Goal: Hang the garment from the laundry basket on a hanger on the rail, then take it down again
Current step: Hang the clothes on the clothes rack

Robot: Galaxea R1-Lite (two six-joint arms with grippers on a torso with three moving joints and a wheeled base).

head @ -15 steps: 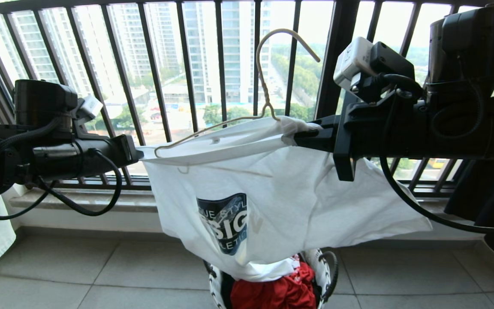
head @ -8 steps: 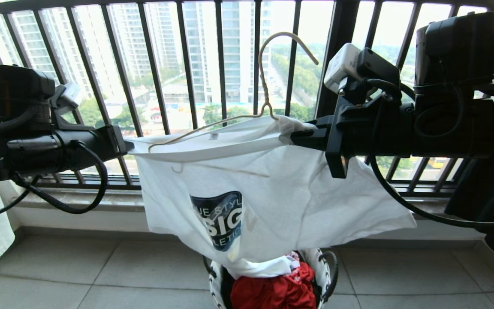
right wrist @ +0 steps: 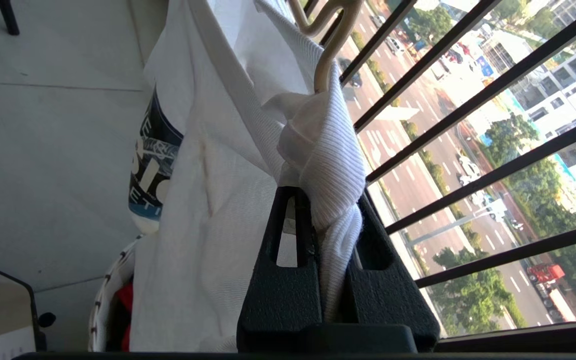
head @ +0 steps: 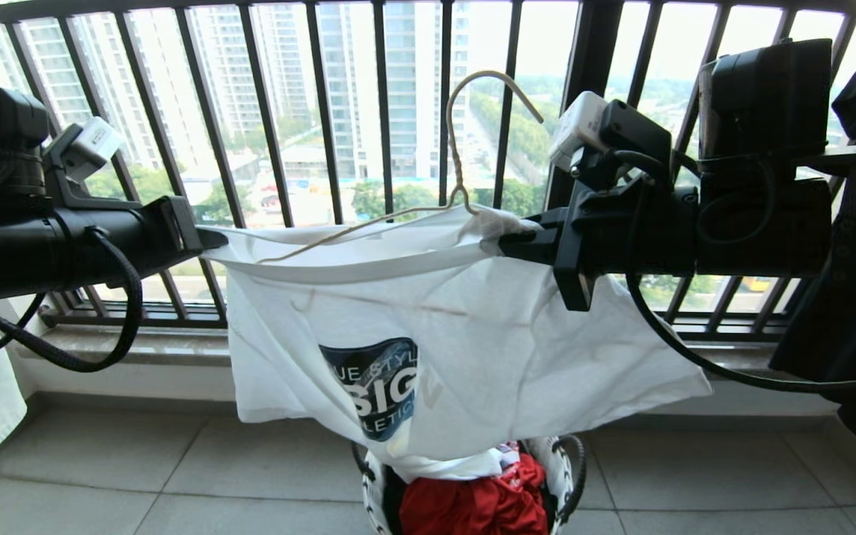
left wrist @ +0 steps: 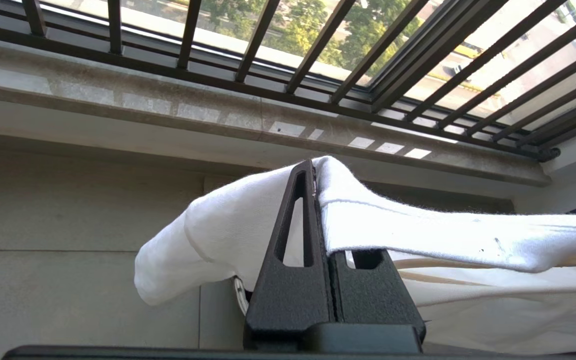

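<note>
Garment (head: 472,327) logo shows "STYL", "SIG", "LETIC".

The left gripper (head: 209,239) has drawn outward toward the robot's left, pulling the white T-shirt with the navy logo print (head: 428,349) wider and flatter. The right gripper (head: 506,241) has shifted slightly left. The thin cream wire hanger (head: 452,148) now sits lower, its left arm covered by cloth.

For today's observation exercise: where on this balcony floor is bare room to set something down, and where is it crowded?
Bare tile lies left of the laundry basket, up to the wall ledge; more lies right of it. The middle is crowded: the garment hangs into the basket, stretched between the left pincer and right pincer.
</note>
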